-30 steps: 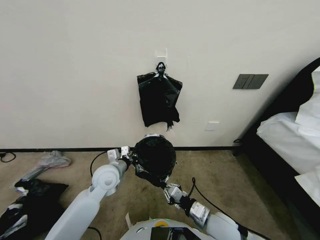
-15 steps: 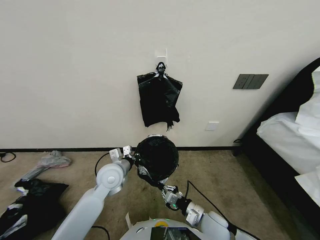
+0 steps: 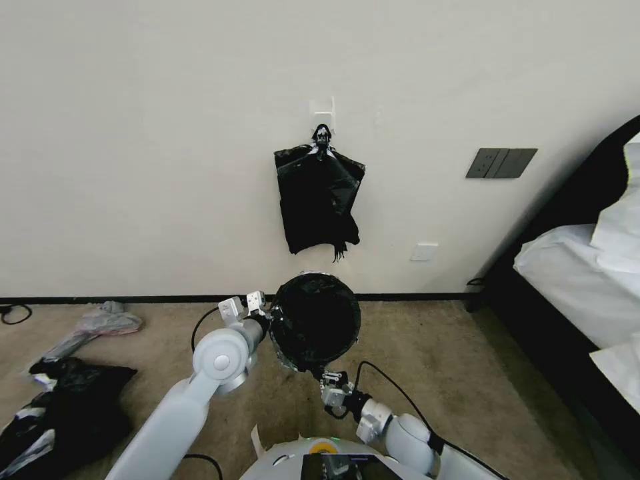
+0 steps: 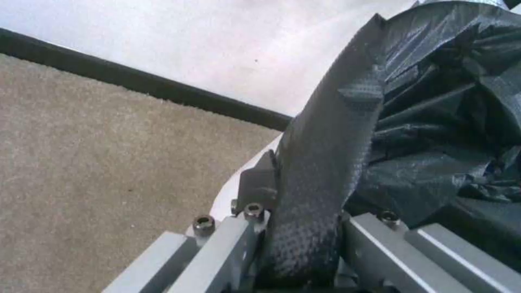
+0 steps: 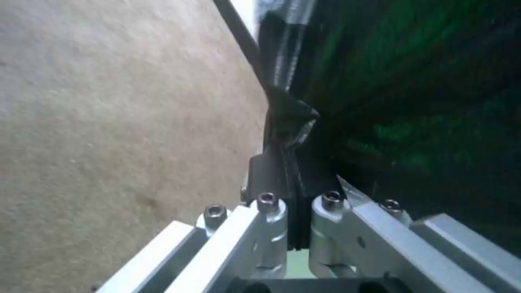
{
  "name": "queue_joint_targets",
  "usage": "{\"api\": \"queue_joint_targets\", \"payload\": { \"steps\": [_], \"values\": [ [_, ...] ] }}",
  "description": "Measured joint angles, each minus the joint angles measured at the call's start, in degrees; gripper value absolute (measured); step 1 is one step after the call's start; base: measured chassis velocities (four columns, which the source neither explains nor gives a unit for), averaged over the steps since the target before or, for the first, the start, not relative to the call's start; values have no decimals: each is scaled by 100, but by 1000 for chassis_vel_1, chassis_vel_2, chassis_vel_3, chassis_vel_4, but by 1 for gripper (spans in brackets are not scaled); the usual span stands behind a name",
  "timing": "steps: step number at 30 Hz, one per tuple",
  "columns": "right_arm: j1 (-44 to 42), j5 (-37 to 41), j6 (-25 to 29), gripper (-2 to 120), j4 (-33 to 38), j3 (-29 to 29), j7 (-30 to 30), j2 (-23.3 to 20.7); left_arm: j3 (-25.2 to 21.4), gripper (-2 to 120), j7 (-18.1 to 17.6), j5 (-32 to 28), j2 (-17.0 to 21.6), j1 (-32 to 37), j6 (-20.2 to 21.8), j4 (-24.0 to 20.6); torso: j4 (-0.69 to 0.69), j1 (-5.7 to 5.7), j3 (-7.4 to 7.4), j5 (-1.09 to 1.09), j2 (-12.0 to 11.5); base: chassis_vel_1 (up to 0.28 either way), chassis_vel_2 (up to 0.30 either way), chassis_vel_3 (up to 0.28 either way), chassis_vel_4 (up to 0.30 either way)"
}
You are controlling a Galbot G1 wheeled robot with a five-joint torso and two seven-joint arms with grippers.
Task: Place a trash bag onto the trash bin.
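my right gripper: nearest to me, clamped tight on the near edge of the trash bag
my left gripper: pinching the bag's left edge, film stretched taut between my fingers
trash bag: draped over the trash bin on the carpet
far wall: bundle of black bags hanging above
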Motion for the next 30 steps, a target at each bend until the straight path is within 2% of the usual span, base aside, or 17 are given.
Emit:
{"api": "queue_joint_targets", "payload": {
  "steps": [12, 22, 24, 25, 28, 29, 30],
  "values": [
    [123, 742, -263, 0, -446, -8, 266, 200, -73, 1, -10, -75, -27, 101, -2, -63, -1, 0, 0, 0, 0, 0, 0, 0, 0],
    [13, 814, -160, 0, -434, 54, 296, 219, -164, 1, -1, -120, -20, 179, 11, -46, -1, 0, 0, 0, 0, 0, 0, 0, 0],
    [-79, 901, -51, 9, -323, 121, 294, 177, -193, 1, 16, -135, -6, 174, 10, 0, 0, 0, 0, 0, 0, 0, 0, 0, 0],
    [-79, 901, -51, 9, -323, 121, 294, 177, -193, 1, 16, -135, -6, 174, 10, 0, 0, 0, 0, 0, 0, 0, 0, 0, 0],
    [-365, 1134, 154, 25, -70, 315, 280, 46, -230, 1, 44, -152, 4, 85, -8, 138, -1, 0, 0, 0, 0, 0, 0, 0, 0],
    [-365, 1134, 154, 25, -70, 315, 280, 46, -230, 1, 44, -152, 4, 85, -8, 138, -1, 0, 0, 0, 0, 0, 0, 0, 0],
    [-472, 1173, 225, 30, 4, 398, 274, 4, -229, 1, 48, -156, -3, 50, -11, 176, 0, 0, 0, -1, 0, 0, 0, 0, 0]
  ]
}}
